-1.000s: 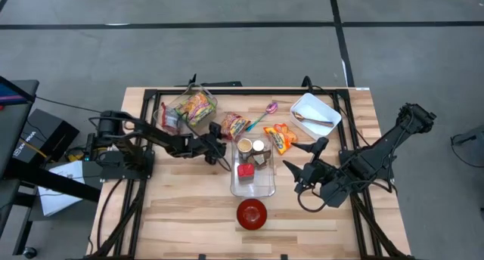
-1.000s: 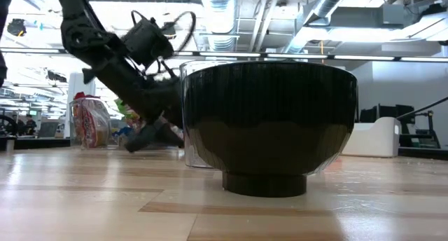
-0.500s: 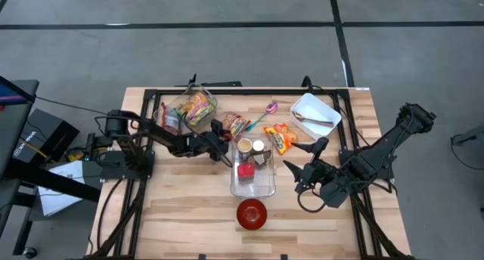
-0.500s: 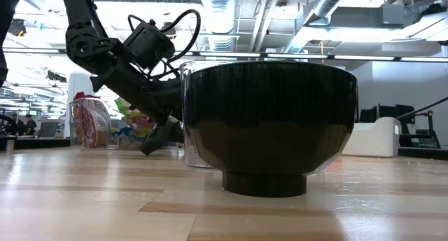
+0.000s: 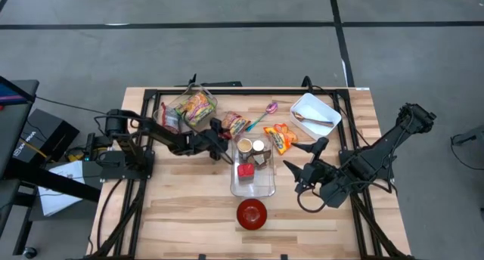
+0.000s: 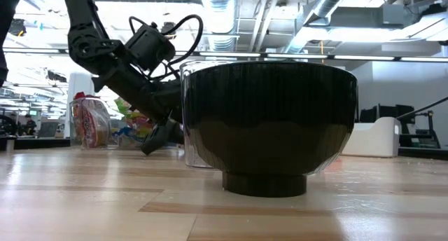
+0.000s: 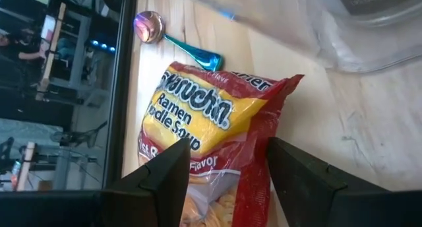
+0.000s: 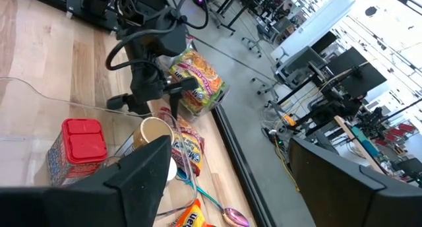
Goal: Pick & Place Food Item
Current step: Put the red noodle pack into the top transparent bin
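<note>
A red and yellow ramen packet point(image 5: 235, 125) lies flat on the wooden table beside the far left corner of a clear container point(image 5: 234, 186). My left gripper point(image 5: 224, 143) is open and slants down at the packet from its left. In the left wrist view its two fingers stand on either side of the packet point(image 7: 204, 134). My right gripper point(image 5: 299, 160) hangs open above the table to the right of the container, with nothing between its fingers. The container holds a red-lidded tub point(image 5: 245, 170) and a cup point(image 5: 246, 145). My left gripper has its fingers point(image 7: 290, 174) astride the near end of the ramen packet point(image 7: 254, 181), slanting down from the table's left. The packet lies flat on the table. Whether the fingers touch it, I cannot tell.
A red bowl point(image 5: 252, 213) stands near the front edge and fills the low view point(image 6: 269, 122). A spoon point(image 5: 266, 111), an orange packet point(image 5: 281, 137) and a white tray point(image 5: 314, 113) lie at the far right. A clear tub of noodle packets point(image 5: 193, 107) stands at the far left.
My left gripper has edged toward the ramen packet and the clear container, tipping a little further down. The packet has stayed where it was.
</note>
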### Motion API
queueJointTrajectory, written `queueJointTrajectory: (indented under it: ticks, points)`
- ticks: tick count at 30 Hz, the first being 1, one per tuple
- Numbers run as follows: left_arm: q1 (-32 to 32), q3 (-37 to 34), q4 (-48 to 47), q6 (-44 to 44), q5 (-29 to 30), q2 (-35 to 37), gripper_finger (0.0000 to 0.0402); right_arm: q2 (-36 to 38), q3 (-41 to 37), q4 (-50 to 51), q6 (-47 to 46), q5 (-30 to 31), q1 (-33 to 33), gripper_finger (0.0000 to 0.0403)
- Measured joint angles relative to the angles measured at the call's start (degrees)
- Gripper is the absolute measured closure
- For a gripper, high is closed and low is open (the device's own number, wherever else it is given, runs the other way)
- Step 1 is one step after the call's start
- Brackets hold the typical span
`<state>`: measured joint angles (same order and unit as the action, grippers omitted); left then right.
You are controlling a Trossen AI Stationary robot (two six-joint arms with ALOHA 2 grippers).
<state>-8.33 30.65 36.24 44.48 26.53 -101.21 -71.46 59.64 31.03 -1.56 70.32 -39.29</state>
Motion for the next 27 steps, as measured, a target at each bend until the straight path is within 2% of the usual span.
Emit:
queueJointTrajectory:
  ticks: [8, 12, 19, 27]
  points:
    - [-1.84, -0.02, -1.36, -5.92, -0.66, 0.02, 0.0215, 0.0, 0.0, -0.1, -0.17, -0.01, -0.01, 0.0104]
    - [-2.66, -0.06, -1.59, -10.08, -0.59, -0.08, 0.026, 0.0, 0.0, -0.06, -0.15, -0.02, 0.0, 0.0104]
    - [-2.57, -0.1, -1.55, -12.23, -0.33, -0.15, 0.0387, 0.0, 0.0, 0.01, -0.13, -1.67, 0.0, 0.0104]
    - [-1.96, -0.14, -1.1, -13.52, 2.85, -0.2, 0.04, 0.0, 0.0, 0.04, -0.07, -1.73, 0.0, 0.0104]
